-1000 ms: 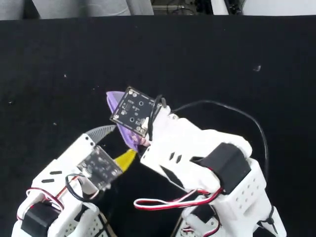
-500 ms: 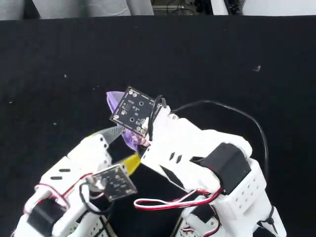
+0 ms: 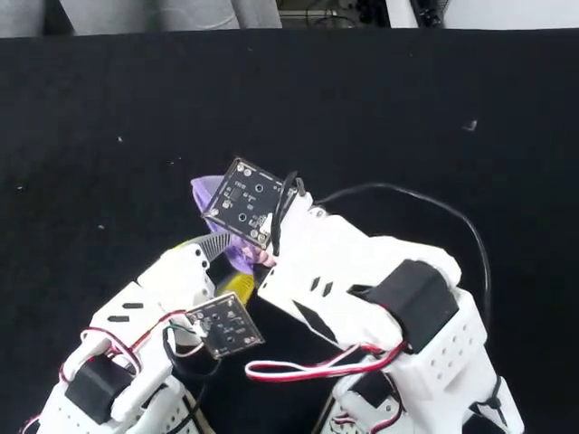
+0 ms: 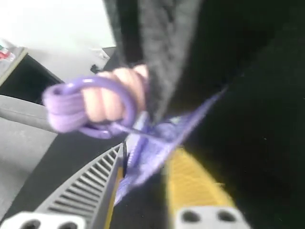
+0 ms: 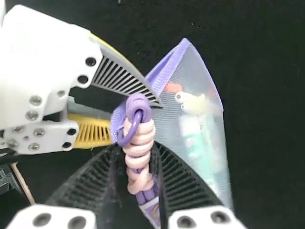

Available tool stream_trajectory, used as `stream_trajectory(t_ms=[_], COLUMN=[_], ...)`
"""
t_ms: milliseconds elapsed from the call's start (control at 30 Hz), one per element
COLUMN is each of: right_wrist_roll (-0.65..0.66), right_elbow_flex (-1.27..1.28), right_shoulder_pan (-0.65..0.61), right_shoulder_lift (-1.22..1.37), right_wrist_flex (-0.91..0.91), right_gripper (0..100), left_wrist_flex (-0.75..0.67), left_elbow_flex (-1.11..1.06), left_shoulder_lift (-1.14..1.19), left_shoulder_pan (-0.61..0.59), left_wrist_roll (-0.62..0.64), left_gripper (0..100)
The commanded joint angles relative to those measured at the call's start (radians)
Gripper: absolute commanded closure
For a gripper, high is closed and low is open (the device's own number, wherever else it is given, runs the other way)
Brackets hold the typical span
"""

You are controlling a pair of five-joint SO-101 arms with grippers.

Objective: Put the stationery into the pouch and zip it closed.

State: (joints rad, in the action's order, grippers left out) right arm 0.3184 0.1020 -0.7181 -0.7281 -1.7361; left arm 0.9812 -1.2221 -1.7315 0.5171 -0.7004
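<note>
my right claw (image 5: 137, 162) is pinched tight on the purple-and-pink coiled zip pull (image 5: 138, 126). my left claw (image 4: 147, 155) is closing on the pouch (image 5: 200, 119) edge just beside it. stationery (image 5: 190, 102) shows inside the clear pouch, near the middle of the black table (image 3: 407, 108).

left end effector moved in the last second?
Yes. In the high view the left end effector swung its body and camera board right, toward the right arm, which stayed put; it is still at the purple pouch.
</note>
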Motion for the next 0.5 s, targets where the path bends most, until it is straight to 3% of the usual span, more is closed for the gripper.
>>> stream_trajectory(t_ms=[0,233,467], right_wrist_roll=[-0.002,-0.003,-0.003], right_elbow_flex=[-0.018,-0.200,-0.251], right_shoulder_pan=[0.055,0.247,0.316], right_shoulder_lift=[-0.002,0.002,-0.002], right_wrist_flex=[-0.012,-0.008,-0.011], right_gripper=[98.7,98.7,98.7], left_wrist_flex=[0.003,0.003,0.005], left_elbow_flex=[0.021,0.042,0.094], left_shoulder_lift=[-0.011,-0.011,-0.011], left_shoulder_pan=[-0.013,-0.008,-0.073], left_wrist_roll=[-0.005,0.000,0.152], left_gripper=[94,97,97])
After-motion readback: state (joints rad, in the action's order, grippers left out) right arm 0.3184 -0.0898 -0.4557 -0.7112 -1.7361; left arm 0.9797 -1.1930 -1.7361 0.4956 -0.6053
